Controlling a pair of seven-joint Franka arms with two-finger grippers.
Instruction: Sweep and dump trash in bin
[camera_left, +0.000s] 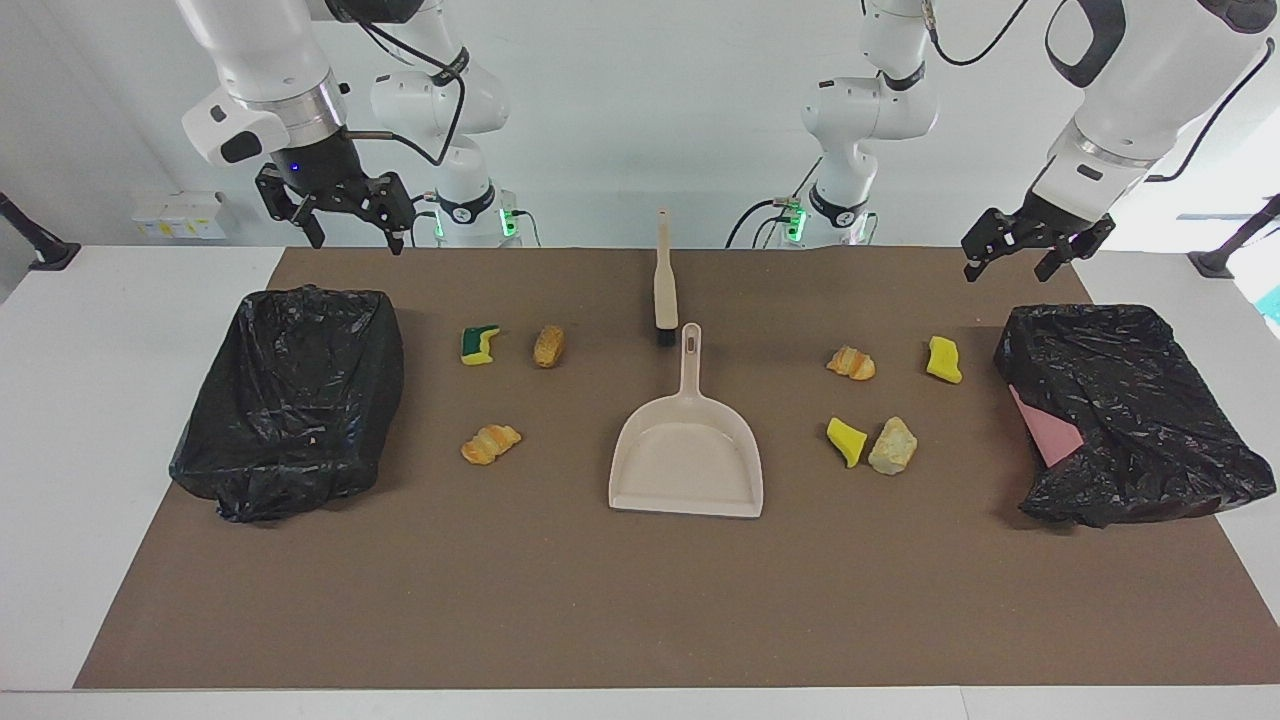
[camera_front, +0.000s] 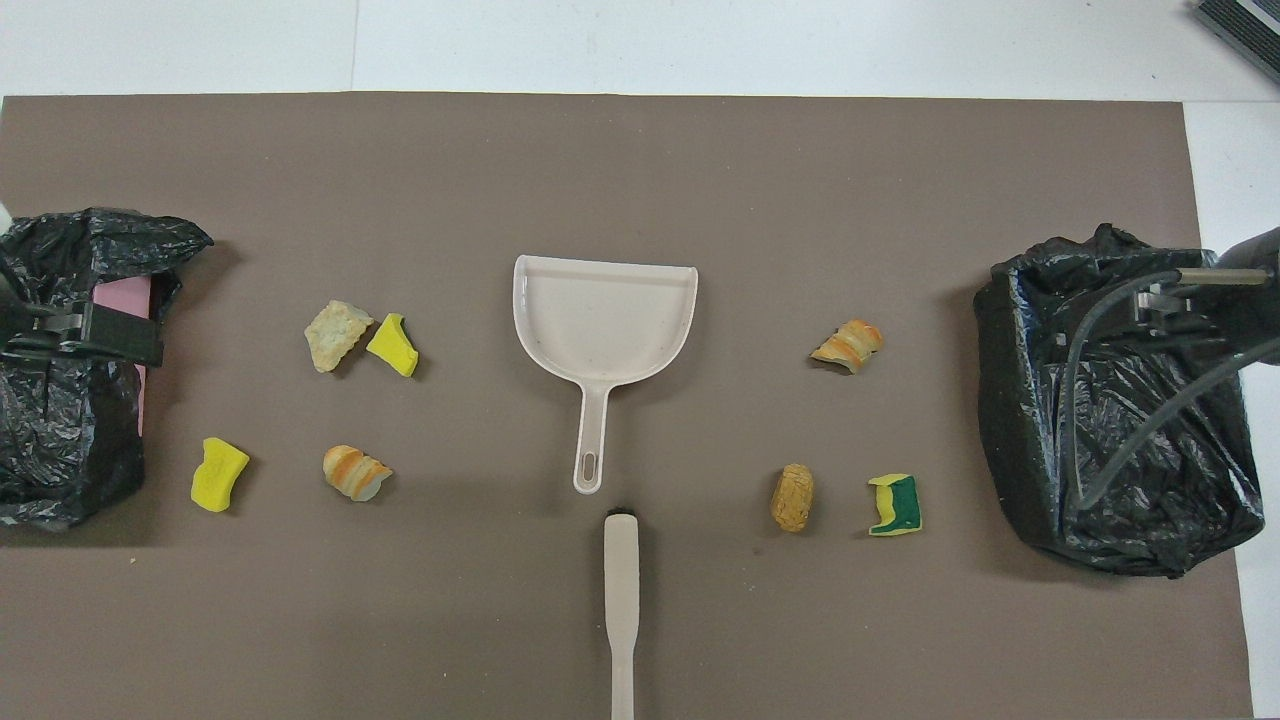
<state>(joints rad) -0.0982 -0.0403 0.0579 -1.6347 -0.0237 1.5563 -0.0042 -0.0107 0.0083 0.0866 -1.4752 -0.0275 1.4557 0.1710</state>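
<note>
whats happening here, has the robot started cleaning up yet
Not yet. Both hands hang open in the air, the left hand above one black-bagged bin, the right hand above the other bin. The dustpan and brush lie untouched mid-table. Seven scraps are scattered on the brown mat between the bins.

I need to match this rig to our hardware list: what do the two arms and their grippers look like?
Both arms are glossy white with rounded joints, black cables looped along them and green lights at the bases. The right gripper and left gripper are black two-finger units; a silver ring sits above the right one.
</note>
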